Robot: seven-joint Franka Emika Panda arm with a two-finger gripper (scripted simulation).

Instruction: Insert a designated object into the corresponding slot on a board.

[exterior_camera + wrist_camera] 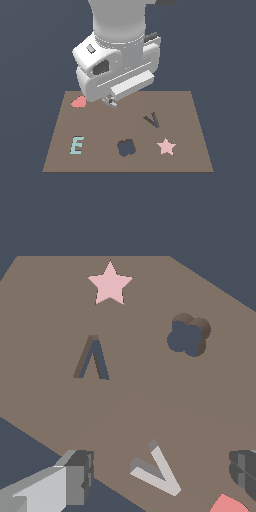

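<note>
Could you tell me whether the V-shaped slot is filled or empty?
Empty: the V slot shows dark, while the grey V piece lies elsewhere on the board.

The arm (pixel 117 25) is glossy white with rounded housings, a dark recess and a small dark square mark on its side; the end effector (pixel 157 476) has blocky grey fingers (pixel 75 476), possibly with ridged pads

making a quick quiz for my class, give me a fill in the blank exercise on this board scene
1. The grey V piece lies flat between the fingers of the tool, which is ____.
2. The V-shaped slot in the board is ____.
3. The shape set in the board beside the flower-shaped hole, on the exterior view's right, is a pink ____.
4. The teal piece is the letter ____.

Missing words: open; empty; star; E
</note>
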